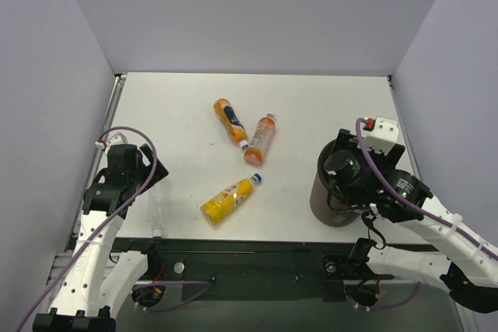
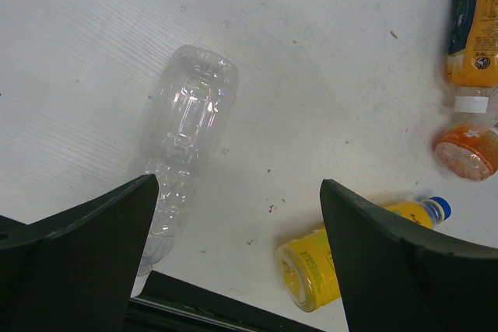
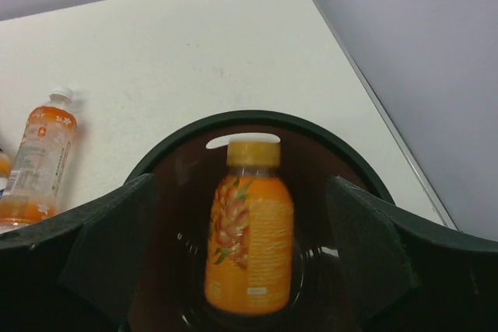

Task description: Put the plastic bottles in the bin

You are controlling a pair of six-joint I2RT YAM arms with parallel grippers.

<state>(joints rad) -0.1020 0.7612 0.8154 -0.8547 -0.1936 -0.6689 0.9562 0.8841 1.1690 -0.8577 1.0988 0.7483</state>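
Note:
The dark brown bin stands at the right, and my right gripper hovers over its mouth. In the right wrist view the gripper is open. An orange bottle with a yellow cap is between the fingers without touching them, slightly blurred, inside the bin. My left gripper is open above the table. A clear colourless bottle lies by its left finger. The yellow-labelled bottle, the orange bottle with blue band and the clear bottle with orange liquid lie mid-table.
White walls enclose the table on three sides. The black front rail runs along the near edge, close to the clear bottle. The bin stands near the table's right and front edges.

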